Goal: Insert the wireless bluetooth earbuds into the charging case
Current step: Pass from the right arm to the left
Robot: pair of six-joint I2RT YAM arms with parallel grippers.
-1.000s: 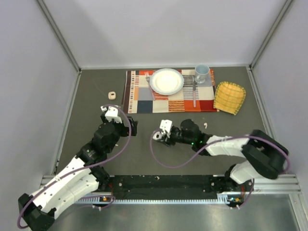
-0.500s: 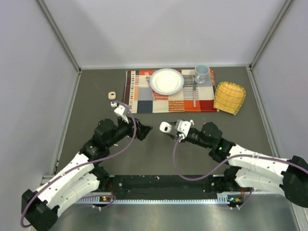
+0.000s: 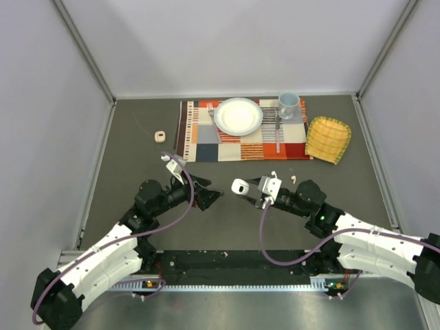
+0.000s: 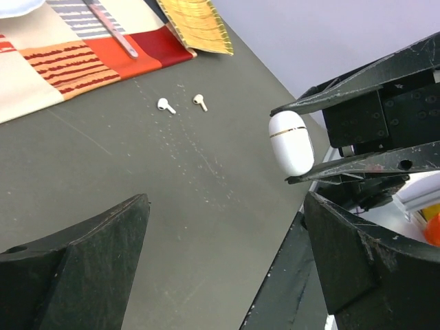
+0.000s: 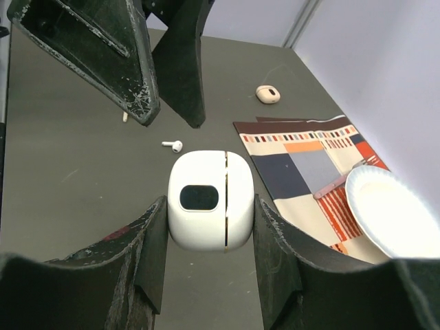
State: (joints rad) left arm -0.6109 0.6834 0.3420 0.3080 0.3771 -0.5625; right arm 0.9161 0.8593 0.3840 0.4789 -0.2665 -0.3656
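We note a dark grey matte surface [image 3: 130, 130], enclosed by plain pale grey wall panels [image 3: 234, 41] joined at aluminium corner posts [image 3: 84, 51]. The light is soft and even.

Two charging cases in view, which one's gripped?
The white case, clamped in the right gripper. The beige case lies free on the table, just left of the placemat.
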